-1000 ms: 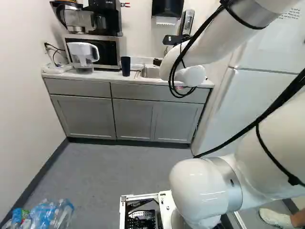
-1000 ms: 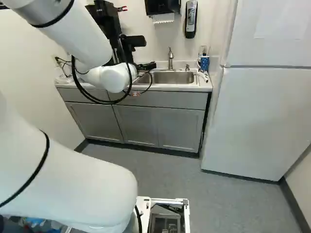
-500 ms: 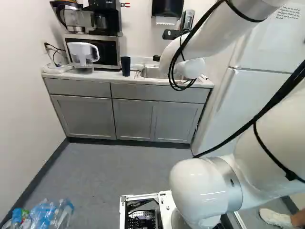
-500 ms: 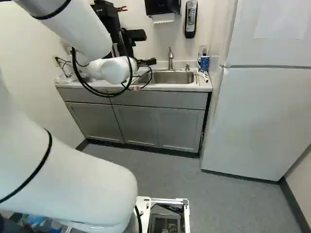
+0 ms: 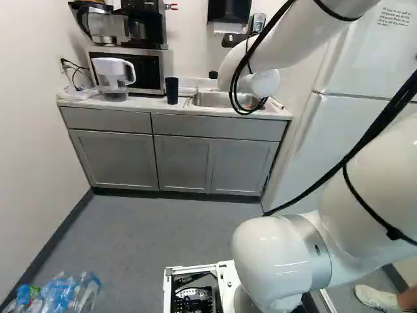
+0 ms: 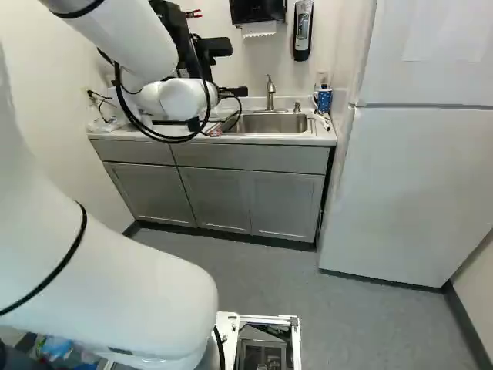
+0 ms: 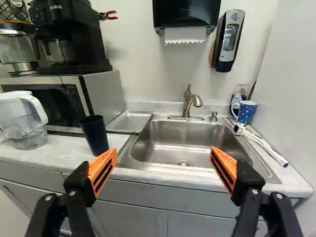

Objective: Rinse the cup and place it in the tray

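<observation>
Forearm (image 5: 280,47) and wrist joint (image 5: 264,83) have shifted upward in both base views; the base has not moved and the dark cup (image 7: 94,134) stands where it did, upright near the counter's (image 7: 54,154) front edge, just beside the sink (image 7: 182,143). The gripper (image 7: 164,154) is released, its fingers wide apart, gripping nothing. Coming in off-centre could be the main risk: the cup lies outside the finger pair, so one finger might strike its wall and tip it over that front edge or into the sink. A low approach might also catch the metal tray (image 7: 129,121) behind it, or knock the faucet (image 7: 187,102) during rinsing.
</observation>
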`<state>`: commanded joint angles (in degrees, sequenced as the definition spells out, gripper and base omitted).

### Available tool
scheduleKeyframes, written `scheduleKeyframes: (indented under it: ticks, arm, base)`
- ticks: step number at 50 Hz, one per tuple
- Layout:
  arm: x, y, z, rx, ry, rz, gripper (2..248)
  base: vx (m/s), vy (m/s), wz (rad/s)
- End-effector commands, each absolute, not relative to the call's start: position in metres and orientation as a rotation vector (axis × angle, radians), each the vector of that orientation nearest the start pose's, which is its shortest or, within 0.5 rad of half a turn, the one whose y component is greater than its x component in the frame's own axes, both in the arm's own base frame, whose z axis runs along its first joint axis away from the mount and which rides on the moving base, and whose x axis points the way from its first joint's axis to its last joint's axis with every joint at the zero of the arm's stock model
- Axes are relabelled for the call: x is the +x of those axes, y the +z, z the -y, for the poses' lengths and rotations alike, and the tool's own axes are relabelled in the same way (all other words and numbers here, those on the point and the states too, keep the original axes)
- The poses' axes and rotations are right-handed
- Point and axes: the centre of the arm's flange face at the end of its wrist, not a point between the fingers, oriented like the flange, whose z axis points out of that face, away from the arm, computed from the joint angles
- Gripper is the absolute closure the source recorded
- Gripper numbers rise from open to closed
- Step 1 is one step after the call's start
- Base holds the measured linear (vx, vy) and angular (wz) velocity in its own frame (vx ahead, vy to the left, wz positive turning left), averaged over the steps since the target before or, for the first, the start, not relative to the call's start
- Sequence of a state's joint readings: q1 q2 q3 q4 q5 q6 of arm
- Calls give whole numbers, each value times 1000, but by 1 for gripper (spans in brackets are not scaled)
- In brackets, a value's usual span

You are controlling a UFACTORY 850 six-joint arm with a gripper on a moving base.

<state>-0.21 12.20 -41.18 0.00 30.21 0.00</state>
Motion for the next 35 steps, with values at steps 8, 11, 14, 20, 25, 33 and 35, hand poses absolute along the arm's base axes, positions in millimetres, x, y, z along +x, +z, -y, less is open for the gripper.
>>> scheduleKeyframes:
  ticks: [8, 11, 14, 20, 25, 33, 35]
  arm:
    - [443, 609, 2, -2345, -2094, -4, 3]
    - [445, 612, 2, -2345, -2094, -4, 3]
    - [447, 615, 2, -2345, -2094, -4, 3]
    - [451, 621, 2, -2339, -2100, -4, 3]
    - [454, 626, 2, -2332, -2108, -4, 3]
    - [459, 635, 2, -2319, -2122, -4, 3]
    - [459, 636, 2, -2317, -2125, -4, 3]
  base:
    - [0, 0, 0]
    - [0, 0, 0]
    - [0, 0, 0]
    - [0, 0, 0]
    - [0, 0, 0]
    - [0, 0, 0]
    - [0, 0, 0]
